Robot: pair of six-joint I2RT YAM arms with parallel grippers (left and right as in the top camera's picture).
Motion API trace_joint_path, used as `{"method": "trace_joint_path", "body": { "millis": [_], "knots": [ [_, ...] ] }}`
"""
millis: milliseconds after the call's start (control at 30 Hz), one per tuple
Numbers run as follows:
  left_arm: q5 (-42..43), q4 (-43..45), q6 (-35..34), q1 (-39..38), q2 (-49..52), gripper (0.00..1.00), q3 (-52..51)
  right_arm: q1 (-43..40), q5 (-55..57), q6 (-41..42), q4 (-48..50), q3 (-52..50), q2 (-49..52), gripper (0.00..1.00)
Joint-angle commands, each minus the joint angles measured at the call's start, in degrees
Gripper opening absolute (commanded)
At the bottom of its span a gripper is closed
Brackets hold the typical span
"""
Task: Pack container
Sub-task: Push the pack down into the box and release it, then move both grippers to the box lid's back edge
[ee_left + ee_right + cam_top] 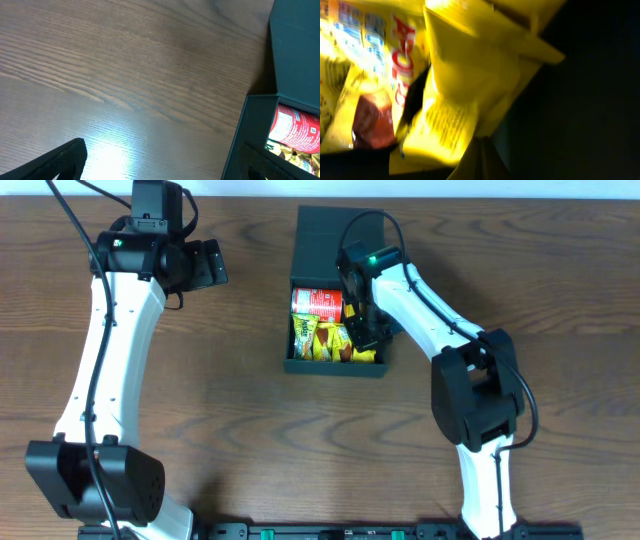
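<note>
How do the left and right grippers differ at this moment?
The left gripper hangs over the brown wooden table, apart from the dark teal-green rectangular box; the right gripper is down inside that box among yellow snack packets. The left jaws stand wide open; the right jaws are shut. Both are black.

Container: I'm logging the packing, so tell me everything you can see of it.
The container is a dark teal, matte rectangular box on the wooden table, its lid open at the far side. Inside lie a red can and yellow packets. The right gripper reaches into its right side, close against the yellow packets.
</note>
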Motion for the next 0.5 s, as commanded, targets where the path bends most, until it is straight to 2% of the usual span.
{"method": "trace_joint_path", "body": {
  "millis": [0, 200, 300, 367, 467],
  "knots": [
    [-0.35, -0.33, 0.42, 0.35, 0.39, 0.97, -0.11, 0.59, 0.17, 0.76, -1.01, 4.61, -2.84, 0.01],
    [0.81, 0.17, 0.37, 0.33, 0.39, 0.97, -0.11, -1.46, 4.07, 0.74, -2.62, 13.11, -10.95, 0.02],
    [8.17, 3.56, 0.39, 0.35, 1.18, 0.98, -0.22, -6.25, 2.69, 0.76, -0.22, 13.11, -12.44, 0.01],
    [14.16, 7.32, 0.39, 0.35, 2.67, 0.89, -0.24, -10.62, -3.23, 0.79, 1.64, 12.98, -11.74, 0.01],
    [20.11, 13.05, -1.84, 0.35, 6.82, 0.68, -0.24, -17.90, -18.08, 2.38, 5.25, 12.98, -8.85, 0.01]
  ]
}}
